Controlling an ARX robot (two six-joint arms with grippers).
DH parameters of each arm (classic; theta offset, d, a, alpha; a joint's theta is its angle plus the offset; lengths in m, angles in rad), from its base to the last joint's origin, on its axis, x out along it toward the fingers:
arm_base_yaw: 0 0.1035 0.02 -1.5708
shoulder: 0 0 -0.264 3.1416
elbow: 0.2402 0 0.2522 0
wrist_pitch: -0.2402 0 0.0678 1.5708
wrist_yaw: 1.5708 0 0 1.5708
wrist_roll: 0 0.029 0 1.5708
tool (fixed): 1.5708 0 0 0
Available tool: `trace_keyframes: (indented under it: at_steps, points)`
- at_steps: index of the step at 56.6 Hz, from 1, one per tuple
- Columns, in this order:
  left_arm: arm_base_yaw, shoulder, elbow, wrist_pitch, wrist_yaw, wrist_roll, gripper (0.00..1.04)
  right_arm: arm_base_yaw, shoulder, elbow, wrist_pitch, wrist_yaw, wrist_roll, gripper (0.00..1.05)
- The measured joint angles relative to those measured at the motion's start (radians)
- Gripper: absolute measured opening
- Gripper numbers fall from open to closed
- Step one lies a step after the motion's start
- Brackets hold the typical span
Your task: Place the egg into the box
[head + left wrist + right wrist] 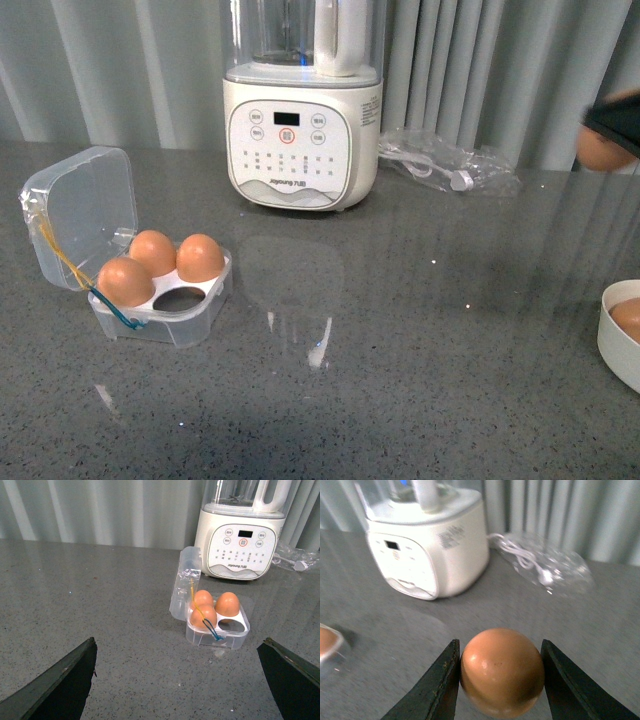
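Right wrist view: the right gripper (501,677) is clamping the egg (502,672) between its two dark fingers (439,687), one pressing on each side. The egg is smooth and orange-brown, and it is hanging clear of the grey table (600,610).

From the front, this gripper (612,128) is showing only at the right edge of the picture, with the egg (600,150) partly cut off beneath it. It is sitting well apart from the box (160,312), which is standing on the left side of the table. The clear lid (85,205) is standing open at the back left. Three brown eggs (152,252) are occupying the white tray, and the front right hole (180,297) is lying empty. A yellow and blue band (70,265) is trailing across the lid and front corner.

The left gripper (178,642) is holding its fingers (60,682) wide apart with nothing between them, facing the box (217,636).

A white blender (300,130) is standing behind the box, a bagged cable (450,160) is lying beside it, and a white bowl (620,345) at the right edge is holding another egg.
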Motion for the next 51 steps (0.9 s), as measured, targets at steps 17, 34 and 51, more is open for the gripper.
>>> trace_keyframes:
  at_steps: [17, 34, 51]
  points:
    - [0.000, 0.000, 0.000, 0.000, 0.000, 0.000, 0.98, 0.187, 0.272, 0.259, 0.001, -0.062, 0.056, 0.41]
    - [0.000, 0.000, 0.000, 0.000, 0.000, 0.000, 0.98, 0.307, 0.455, 0.428, -0.045, -0.151, 0.057, 0.41]
    - [0.000, 0.000, 0.000, 0.000, 0.000, 0.000, 0.98, 0.430, 0.525, 0.492, -0.089, -0.230, 0.003, 0.41]
